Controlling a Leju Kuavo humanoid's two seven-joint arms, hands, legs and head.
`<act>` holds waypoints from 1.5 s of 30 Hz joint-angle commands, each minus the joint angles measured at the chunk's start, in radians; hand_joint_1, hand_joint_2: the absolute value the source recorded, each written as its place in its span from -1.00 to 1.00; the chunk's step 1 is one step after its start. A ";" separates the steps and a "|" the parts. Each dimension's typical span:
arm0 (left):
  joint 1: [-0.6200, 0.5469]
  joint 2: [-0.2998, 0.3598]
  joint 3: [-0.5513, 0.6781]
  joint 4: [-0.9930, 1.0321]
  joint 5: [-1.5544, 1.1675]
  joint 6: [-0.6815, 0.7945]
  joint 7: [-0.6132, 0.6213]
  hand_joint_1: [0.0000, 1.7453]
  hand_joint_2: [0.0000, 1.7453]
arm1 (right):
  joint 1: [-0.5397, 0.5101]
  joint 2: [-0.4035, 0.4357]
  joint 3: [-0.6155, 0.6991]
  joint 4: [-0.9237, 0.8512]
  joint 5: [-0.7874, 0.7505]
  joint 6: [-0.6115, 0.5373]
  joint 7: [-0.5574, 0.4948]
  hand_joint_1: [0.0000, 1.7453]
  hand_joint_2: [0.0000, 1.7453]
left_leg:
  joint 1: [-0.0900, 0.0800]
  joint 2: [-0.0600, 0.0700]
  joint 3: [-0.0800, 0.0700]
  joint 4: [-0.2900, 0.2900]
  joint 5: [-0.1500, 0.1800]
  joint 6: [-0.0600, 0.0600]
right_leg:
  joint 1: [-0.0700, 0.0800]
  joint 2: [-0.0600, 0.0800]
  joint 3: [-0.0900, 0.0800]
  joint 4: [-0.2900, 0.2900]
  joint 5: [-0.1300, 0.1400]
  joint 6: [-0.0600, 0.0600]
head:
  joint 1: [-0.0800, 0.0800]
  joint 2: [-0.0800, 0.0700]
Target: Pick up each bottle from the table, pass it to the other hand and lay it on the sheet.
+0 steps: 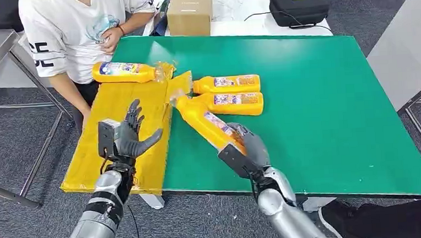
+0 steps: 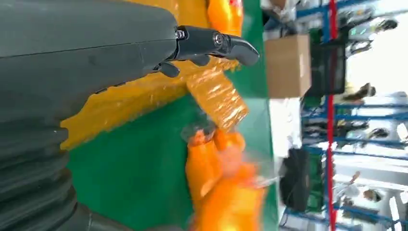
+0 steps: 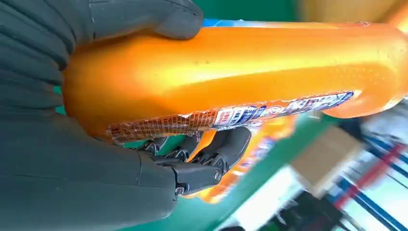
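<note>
One orange plastic bottle [image 1: 125, 72] already laid on yellow sheet [image 1: 115, 130]. Right hand [image 1: 248, 147] clamped on second tilted orange bottle [image 1: 205, 121]; left hand [image 1: 129, 135] beside it, fingers spread, holding nothing. Two orange bottles [image 1: 229, 94] beyond right hand waiting on green surface [image 1: 335, 117].

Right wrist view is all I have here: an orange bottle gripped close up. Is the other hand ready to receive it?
Observer: The left hand hovers over the yellow sheet, fingers spread, holding nothing.
Operator: How many bottles have reached the sheet?
Observer: One bottle lies along the sheet's far edge.
Operator: Any left on the green table?
Observer: Two bottles lie side by side there, beyond the bottle in the right hand.
</note>
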 commanded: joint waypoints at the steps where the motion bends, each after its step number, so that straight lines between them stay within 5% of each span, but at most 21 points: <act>1: -0.019 0.024 -0.114 0.012 0.125 -0.154 0.077 -1.00 1.00 | -0.061 0.079 0.033 0.057 0.005 -0.074 -0.050 1.00 1.00 | 0.001 0.001 0.004 0.000 -0.002 -0.001 | 0.001 0.001 0.003 0.001 -0.002 -0.002 | 0.000 0.000; 11: -0.013 0.036 -0.216 -0.028 0.305 -0.348 0.161 -1.00 1.00 | -0.104 0.104 0.123 0.128 0.054 -0.083 -0.085 1.00 1.00 | 0.001 0.002 0.004 0.000 -0.003 -0.001 | 0.001 0.002 0.003 0.001 -0.002 -0.002 | 0.000 0.000; 24: -0.009 0.037 -0.219 -0.032 0.312 -0.351 0.162 -1.00 1.00 | -0.105 0.103 0.128 0.132 0.059 -0.084 -0.085 1.00 1.00 | 0.001 0.000 0.004 0.000 -0.002 -0.001 | 0.001 0.000 0.003 0.000 -0.002 -0.002 | 0.000 0.000; 35: -0.044 0.026 -0.262 0.010 0.387 -0.346 0.184 -1.00 1.00 | -0.118 0.144 0.303 0.249 0.123 -0.022 -0.101 1.00 1.00 | 0.001 0.000 0.003 0.000 -0.002 -0.001 | 0.001 0.000 0.003 0.000 -0.002 -0.002 | 0.000 0.000; 45: -0.041 0.027 -0.270 0.017 0.407 -0.343 0.172 -1.00 1.00 | -0.120 0.128 0.334 0.254 0.092 0.007 -0.128 1.00 1.00 | 0.001 -0.002 0.003 0.000 -0.002 -0.001 | 0.001 -0.003 0.003 0.000 -0.003 -0.002 | 0.000 0.000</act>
